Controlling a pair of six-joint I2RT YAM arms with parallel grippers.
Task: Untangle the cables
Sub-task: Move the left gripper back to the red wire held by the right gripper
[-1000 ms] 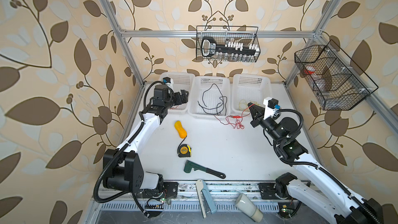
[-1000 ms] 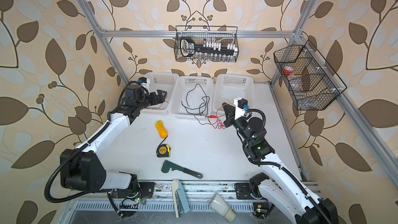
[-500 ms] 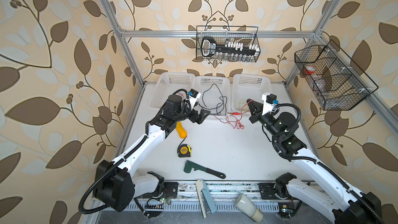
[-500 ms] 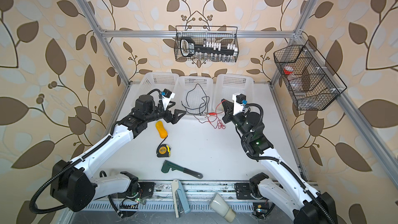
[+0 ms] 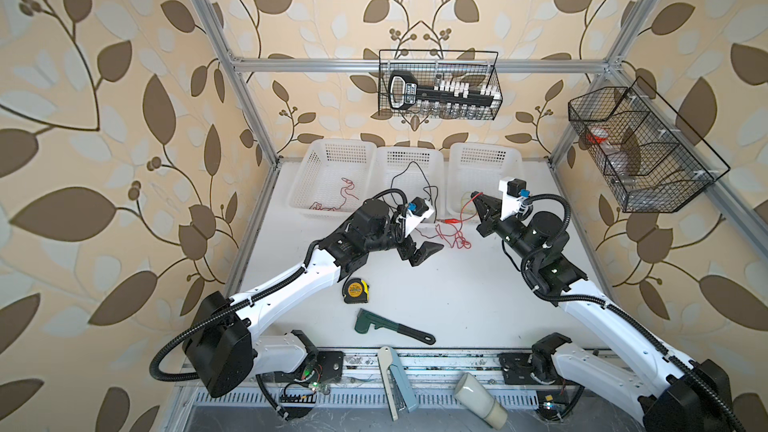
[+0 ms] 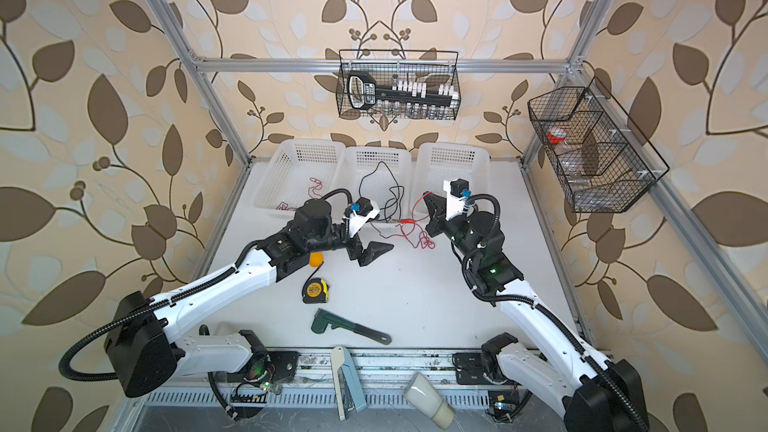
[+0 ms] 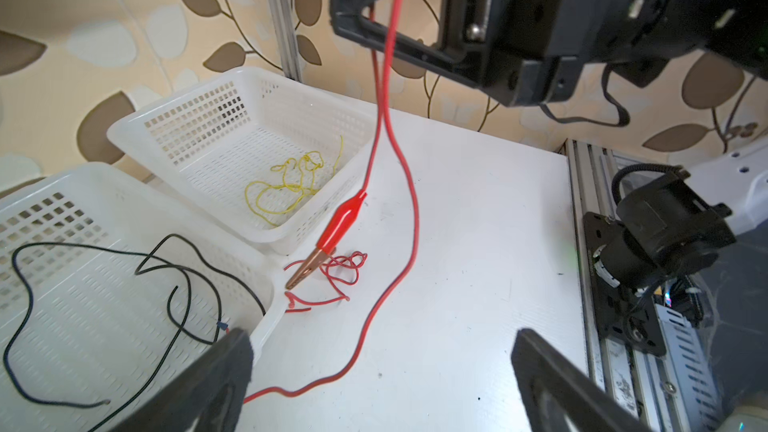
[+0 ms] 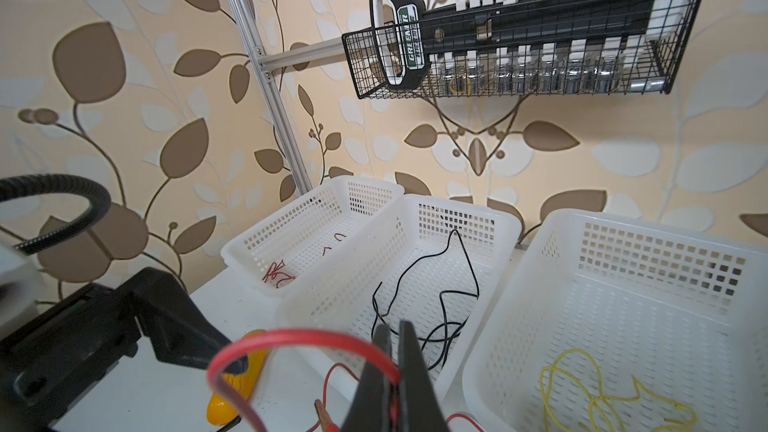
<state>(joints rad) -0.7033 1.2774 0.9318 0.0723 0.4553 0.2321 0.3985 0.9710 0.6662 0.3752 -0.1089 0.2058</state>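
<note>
My right gripper (image 8: 394,328) is shut on a thick red cable (image 7: 390,126) and holds it above the table beside the right white basket (image 5: 484,148). The cable hangs down in two strands. Its red clip (image 7: 340,222) hangs over a small tangle of thin red wire (image 5: 457,238), and one strand trails across the table. My left gripper (image 7: 382,344) stands open well above that strand, near the tangle, holding nothing. A black cable (image 5: 411,184) lies in the middle basket (image 5: 409,152). A yellow cable (image 7: 286,184) lies in the right basket, and thin red wire (image 5: 336,197) in the left basket (image 5: 328,147).
A yellow tape measure (image 5: 355,288) and a green wrench (image 5: 390,326) lie in front of the left arm. A yellow object (image 6: 316,259) peeks out under that arm. A stapler (image 5: 395,380) and a white cup (image 5: 478,405) sit at the front rail. Wire baskets (image 5: 438,85) hang on the walls.
My left arm swung from the left basket to the middle of the table, jaws open throughout. My right gripper stayed shut on the red cable and shifted only slightly.
</note>
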